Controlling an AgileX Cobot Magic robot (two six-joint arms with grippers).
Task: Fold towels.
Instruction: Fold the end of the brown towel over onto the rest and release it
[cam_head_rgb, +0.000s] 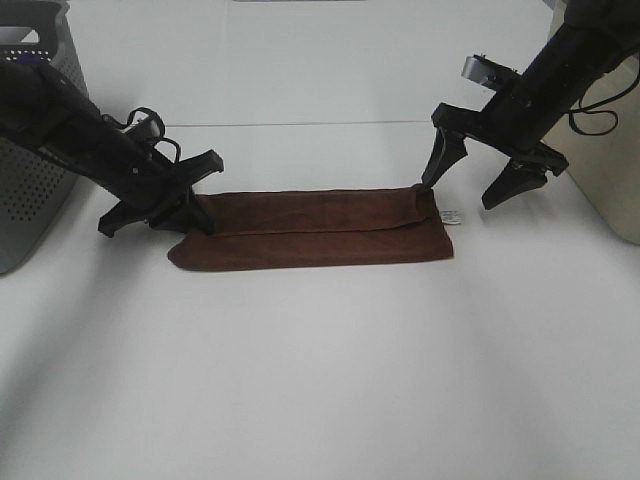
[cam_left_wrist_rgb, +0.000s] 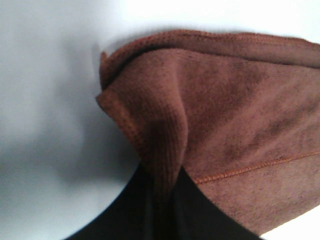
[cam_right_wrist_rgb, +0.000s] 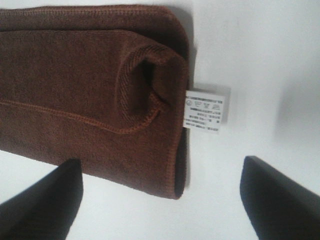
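The towel (cam_head_rgb: 310, 232), a dark reddish-brown plush cloth, lies folded into a long strip across the middle of the white table. Its small white tag (cam_head_rgb: 450, 216) sticks out at the right end. My left gripper (cam_head_rgb: 188, 208) is low at the towel's left end. In the left wrist view it (cam_left_wrist_rgb: 162, 205) is shut on a pinched ridge of the towel (cam_left_wrist_rgb: 225, 115). My right gripper (cam_head_rgb: 463, 192) hangs open just above the right end, both fingers clear of the cloth. The right wrist view shows its fingers (cam_right_wrist_rgb: 45, 205) apart over the towel (cam_right_wrist_rgb: 80, 85) and tag (cam_right_wrist_rgb: 202, 111).
A grey perforated basket (cam_head_rgb: 30, 190) stands at the left edge behind my left arm. A beige box-like object (cam_head_rgb: 612, 170) stands at the right edge behind my right arm. A seam in the white table (cam_head_rgb: 320, 124) runs behind the towel.
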